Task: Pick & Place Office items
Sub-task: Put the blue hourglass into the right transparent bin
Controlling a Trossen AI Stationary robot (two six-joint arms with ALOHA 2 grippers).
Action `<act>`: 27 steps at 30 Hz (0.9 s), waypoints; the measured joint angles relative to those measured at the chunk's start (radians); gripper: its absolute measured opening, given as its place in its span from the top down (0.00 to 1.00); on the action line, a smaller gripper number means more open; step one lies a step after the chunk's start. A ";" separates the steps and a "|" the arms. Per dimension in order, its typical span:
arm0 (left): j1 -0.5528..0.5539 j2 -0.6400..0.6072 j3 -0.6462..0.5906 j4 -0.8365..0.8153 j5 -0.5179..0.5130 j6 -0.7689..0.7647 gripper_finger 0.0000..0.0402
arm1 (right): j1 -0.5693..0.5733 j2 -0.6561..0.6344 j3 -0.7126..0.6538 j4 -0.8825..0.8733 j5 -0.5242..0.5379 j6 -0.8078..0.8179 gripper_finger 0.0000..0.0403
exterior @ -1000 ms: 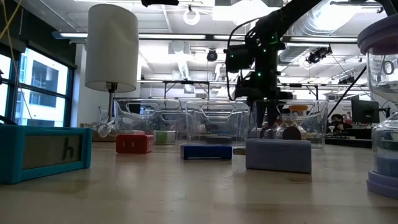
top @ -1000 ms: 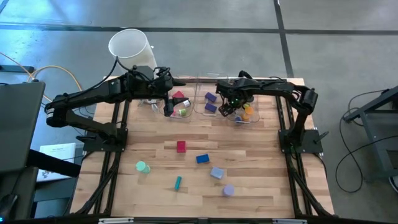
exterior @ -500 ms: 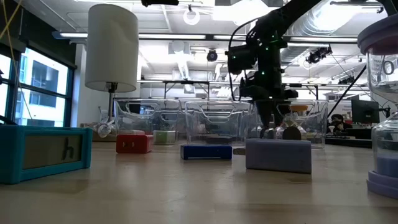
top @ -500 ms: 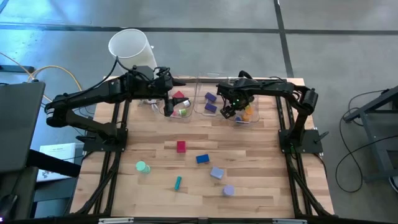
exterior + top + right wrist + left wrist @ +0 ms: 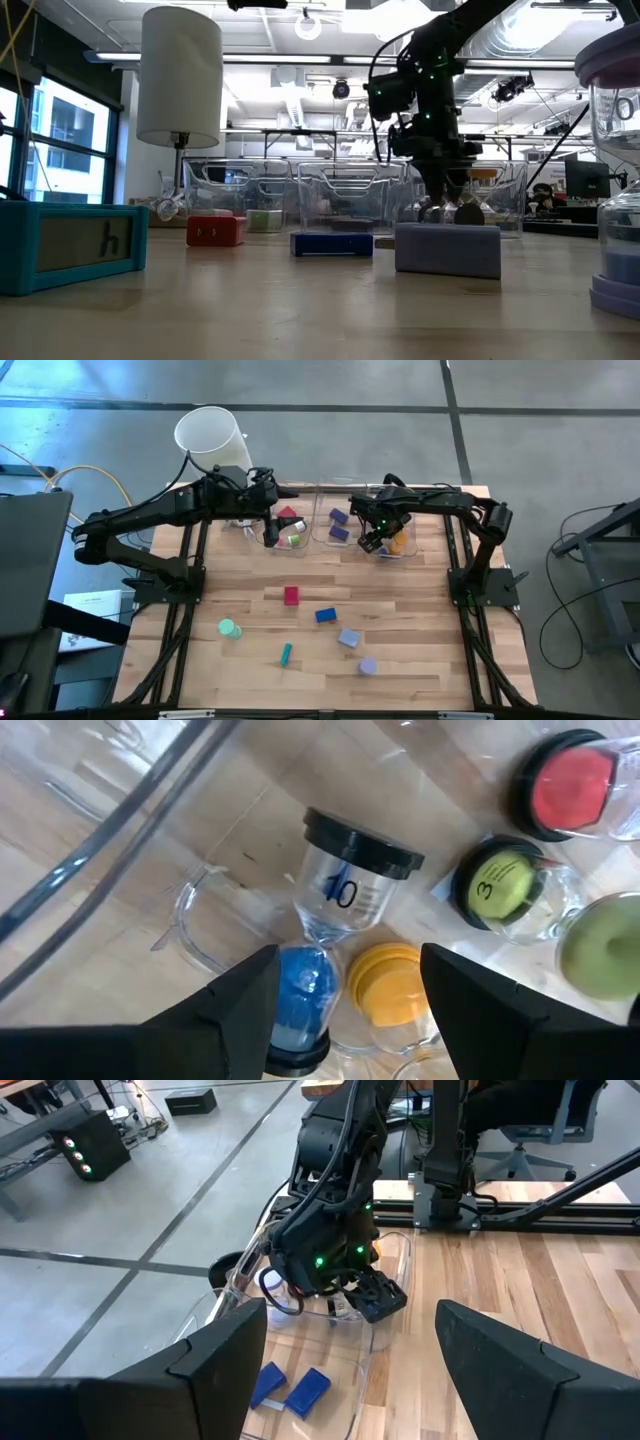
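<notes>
Loose office items lie on the wooden table: a red block (image 5: 291,596), a blue block (image 5: 325,616), a lavender block (image 5: 348,638), a green roll (image 5: 229,628), a teal stick (image 5: 286,653) and a lavender-capped sand timer. My right gripper (image 5: 371,543) points down into the right clear bin (image 5: 402,550), open. Sand timers lie in that bin, among them a black-capped one with blue sand (image 5: 325,920) and a yellow one (image 5: 390,985). My left gripper (image 5: 270,538) hangs open above the left bin (image 5: 292,530), which holds red and green pieces. My right gripper (image 5: 350,1040) comes from above with its fingers on either side of the blue-sand timer's lower bulb (image 5: 303,990) and the yellow timer. I cannot tell whether either finger touches them. The timers lie on the bin's floor.
A middle bin (image 5: 338,525) holds two purple-blue blocks (image 5: 295,1388). A tall white cylinder (image 5: 210,432) stands past the far left corner. More timers, red (image 5: 570,782) and green (image 5: 497,880), lie in the right bin. Bare wood lies between the bins and the loose items.
My right gripper has tipped a little nearer to straight down over the right bin, its fingertips swinging slightly toward the table's right edge. Its finger gap looks the same.
</notes>
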 joint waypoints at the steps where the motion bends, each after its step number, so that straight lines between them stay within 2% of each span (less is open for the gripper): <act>1: 0.000 0.000 0.000 0.000 0.000 0.000 0.29 | 0.000 0.000 0.000 0.000 0.000 0.000 0.43; 27: 0.000 0.000 0.000 0.000 0.000 0.000 0.29 | 0.000 -0.001 0.000 0.029 -0.001 0.026 0.43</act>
